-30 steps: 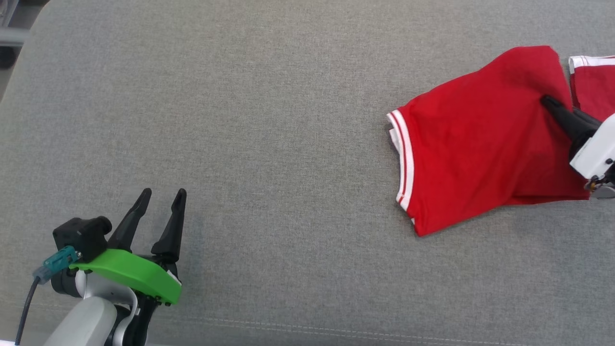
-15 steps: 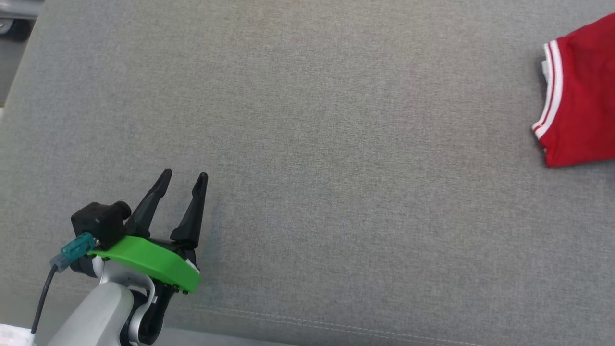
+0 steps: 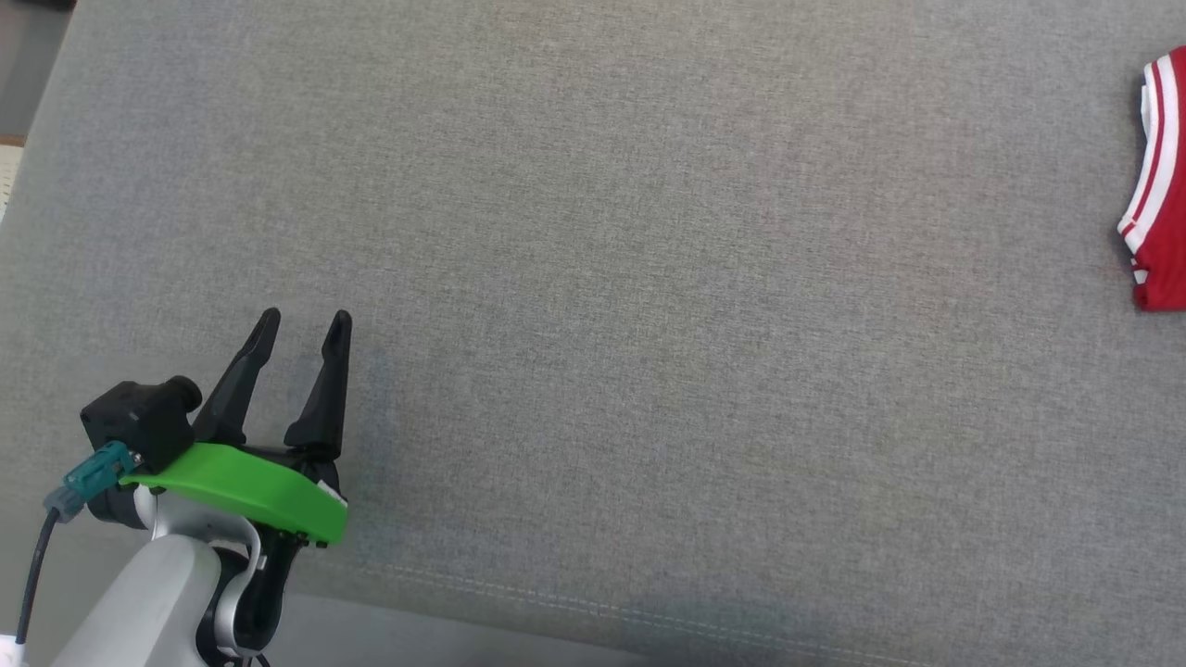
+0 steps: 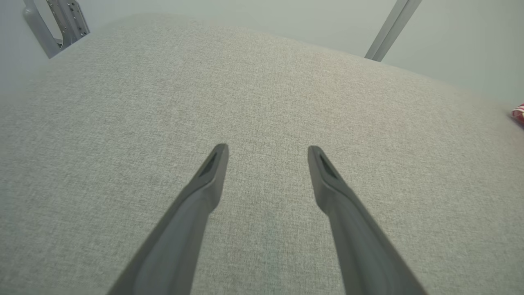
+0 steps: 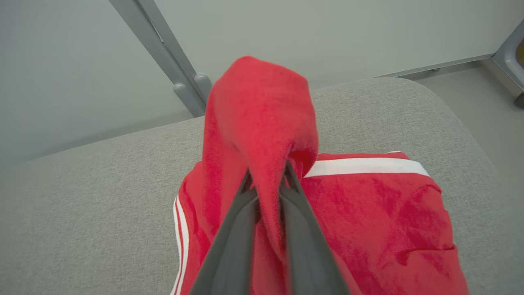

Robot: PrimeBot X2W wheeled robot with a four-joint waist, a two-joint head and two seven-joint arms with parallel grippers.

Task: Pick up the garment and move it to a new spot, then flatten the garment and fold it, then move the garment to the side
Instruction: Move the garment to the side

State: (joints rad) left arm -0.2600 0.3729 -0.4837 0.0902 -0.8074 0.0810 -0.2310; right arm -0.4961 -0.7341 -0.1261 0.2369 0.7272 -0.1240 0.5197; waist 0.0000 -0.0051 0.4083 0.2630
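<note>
Grey woven upholstery covers the broad padded table point(image 3: 649, 278), with a pale stitched seam point(image 3: 556, 597) running along its near edge at about 6 o'clock in the head view. At 3 o'clock of that view, cut by the frame edge, lies the red fabric garment point(image 3: 1163, 185), with only its white-striped hem point(image 3: 1154, 157) and a sliver of red showing. A second ago the same cloth lay spread well inside the picture, between 2 and 4 o'clock, with the right arm's dark fingers on it. The table's edge and seam have shifted only a little since then, so the camera moved slightly, and I judge that the cloth itself has been dragged rightward. In the right wrist view the right gripper point(image 5: 268, 176) has its fingers pinched together on a raised fold of the garment point(image 5: 262, 123), which peaks toward 12 o'clock while the rest trails flat onto the table's rounded corner, near a slanted grey metal post point(image 5: 163, 49). The left gripper point(image 3: 306, 317) sits at 8 o'clock in the head view, fingers spread apart and holding nothing, and its own camera shows the left gripper point(image 4: 267, 148) above bare upholstery. Since the cloth looks folded and now sits by the table's end, this reads as the closing move to the side, with the release not yet done.
</note>
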